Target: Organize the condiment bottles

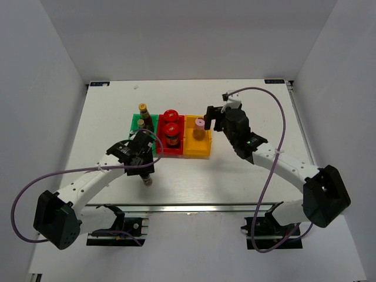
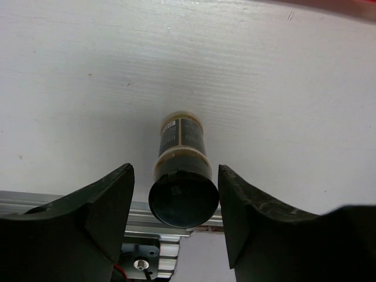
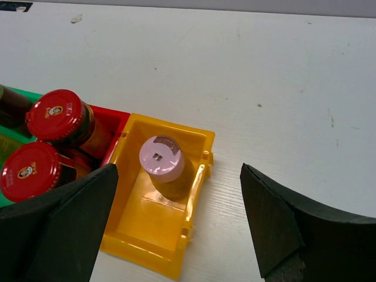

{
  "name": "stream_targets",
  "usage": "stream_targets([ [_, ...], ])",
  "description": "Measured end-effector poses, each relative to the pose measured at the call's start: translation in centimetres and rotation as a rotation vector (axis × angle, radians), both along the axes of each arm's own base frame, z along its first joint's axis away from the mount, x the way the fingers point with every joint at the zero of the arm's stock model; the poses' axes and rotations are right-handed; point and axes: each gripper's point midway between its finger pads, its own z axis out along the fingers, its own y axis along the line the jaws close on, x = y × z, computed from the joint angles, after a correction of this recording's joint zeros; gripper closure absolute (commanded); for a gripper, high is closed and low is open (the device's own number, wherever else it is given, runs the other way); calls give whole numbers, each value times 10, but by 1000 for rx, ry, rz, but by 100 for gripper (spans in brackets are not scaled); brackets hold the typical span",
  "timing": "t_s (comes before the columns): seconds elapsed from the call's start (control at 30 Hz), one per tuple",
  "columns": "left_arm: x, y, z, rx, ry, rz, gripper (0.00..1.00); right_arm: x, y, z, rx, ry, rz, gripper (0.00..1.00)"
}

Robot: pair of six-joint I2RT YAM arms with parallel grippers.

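Observation:
A small dark shaker (image 2: 183, 197) with a black cap stands on the white table near the front edge, also seen from above (image 1: 147, 181). My left gripper (image 2: 175, 170) is open around it, one finger on each side, with a gap on the left side. In the top view the left gripper (image 1: 145, 171) is just in front of the bins. The pink shaker (image 3: 161, 160) stands in the orange bin (image 3: 141, 247). My right gripper (image 3: 178, 173) is open and empty above it. Two red-lidded jars (image 1: 171, 122) sit in the red bin. A tall yellow-capped bottle (image 1: 143, 109) and a small bottle (image 1: 141, 124) stand in the green bin (image 1: 135, 121).
The three bins stand side by side at mid-table: green, red (image 1: 162, 148), orange (image 1: 197, 147). A metal rail (image 2: 64, 202) runs along the table's front edge just in front of the dark shaker. White walls enclose the table on three sides.

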Motion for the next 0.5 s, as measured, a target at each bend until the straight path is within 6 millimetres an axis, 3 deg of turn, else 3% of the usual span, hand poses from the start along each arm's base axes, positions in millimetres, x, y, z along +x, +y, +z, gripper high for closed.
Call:
stream_targets([
  [0.03,1,0,0,3,1,-1,42,-2,-4,-1,-3,0,-11,11],
  [0.17,1,-2,2,14,8,-16,48,-9,-22,1,-8,-15,-65,11],
  [0.3,-2,-4,6,23,20,-29,60,-18,-45,4,-13,-34,-140,11],
  [0.5,1,-14,16,3,2,-57,68,-31,-67,6,-13,-51,-194,11],
])
